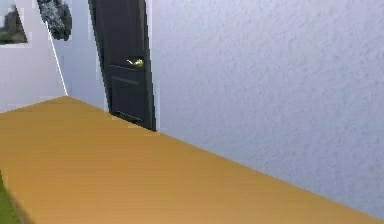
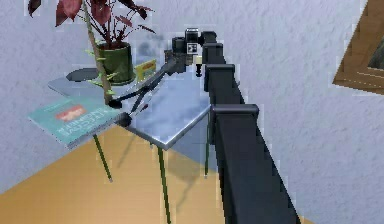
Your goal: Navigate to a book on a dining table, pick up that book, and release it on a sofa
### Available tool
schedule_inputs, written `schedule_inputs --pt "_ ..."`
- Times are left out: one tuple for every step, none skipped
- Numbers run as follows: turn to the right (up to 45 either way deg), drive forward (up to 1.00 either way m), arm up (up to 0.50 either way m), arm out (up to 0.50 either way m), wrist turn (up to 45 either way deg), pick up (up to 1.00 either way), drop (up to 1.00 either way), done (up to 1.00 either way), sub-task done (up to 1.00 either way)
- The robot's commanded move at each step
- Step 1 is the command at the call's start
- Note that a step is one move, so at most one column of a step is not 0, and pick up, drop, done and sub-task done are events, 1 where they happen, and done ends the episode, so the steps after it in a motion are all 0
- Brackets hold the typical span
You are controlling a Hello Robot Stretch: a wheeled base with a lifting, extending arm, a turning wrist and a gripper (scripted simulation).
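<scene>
A teal book (image 2: 76,117) is held out past the left edge of a small table with a grey-blue top (image 2: 178,112) and thin green legs, in the arm side view. The dark arm (image 2: 240,130) rises from the bottom edge and reaches over the table. My gripper (image 2: 116,102) stretches down and left from its dark body, and its thin fingers end at the book's right edge. It holds the book by that edge.
A red-leaved plant in a green pot (image 2: 115,60) and a round grey dish (image 2: 78,73) stand on the table's far side. A framed picture (image 2: 365,58) hangs at the right. In the forward view, a dark door (image 1: 122,60) is set in a pale wall beyond the orange-brown floor (image 1: 120,165).
</scene>
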Motion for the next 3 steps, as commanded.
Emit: schedule_inputs --pt "0.0 0.0 0.0 0.0 -6.0 0.0 0.0 0.0 0.0" --pt "0.0 0.0 0.0 -0.48 0.0 0.0 0.0 0.0 0.0" --pt "-45.0 0.0 0.0 0.0 0.0 0.0 0.0 0.0 0.0"
